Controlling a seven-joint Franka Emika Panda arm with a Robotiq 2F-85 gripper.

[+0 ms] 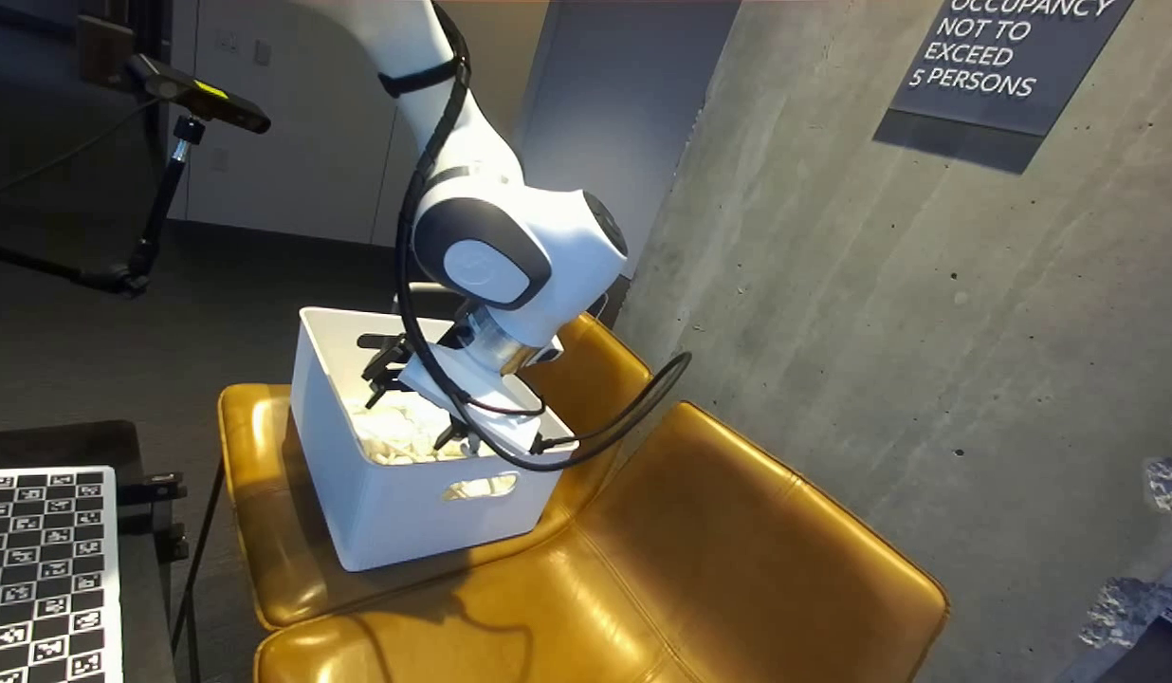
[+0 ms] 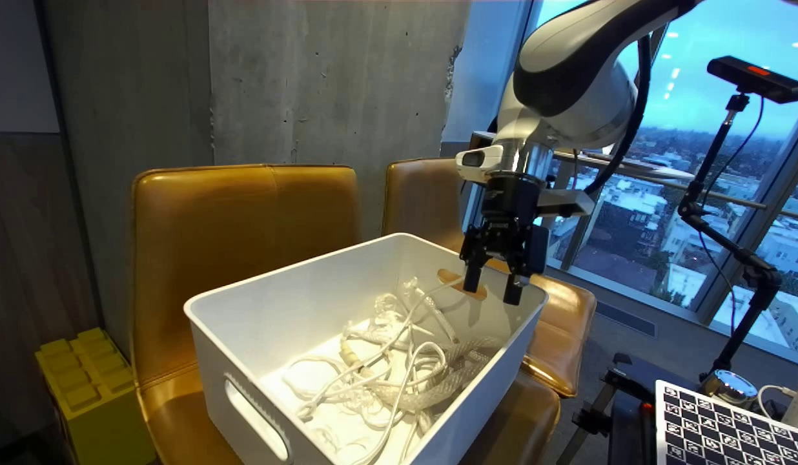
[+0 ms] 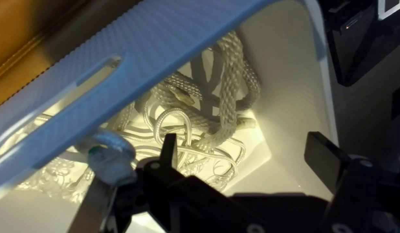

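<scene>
Gripper over a box of ropes. The gripper (image 2: pixel 493 290) points down at one end of a white box (image 1: pixel 396 522), near a handle slot (image 1: pixel 480 488) in the wall. Its fingers (image 2: pixel 513 294) stand wide apart, with nothing visible between them. The box rests on a tan chair (image 1: pixel 264 493), with a second chair (image 1: pixel 719 512) alongside.

Inside, on the brightly lit floor of the box, lie a thick braided rope (image 3: pixel 231 81) and a tangle of thin cords (image 3: pixel 216 154); both are below the fingertips in the wrist view. A blurred, pale cord end (image 3: pixel 111 165), marked with green, rises just outside one finger; whether the two touch cannot be told.

The step in hand reads as positioning above the tangle, with no grasp yet made. From this pose, taking up a rope would call for lowering between the walls, keeping both fingers off the rim, and setting a single strand in the gap before closing. Snagging neighbouring loops, or the raised cord end, seems the likeliest fault.
</scene>
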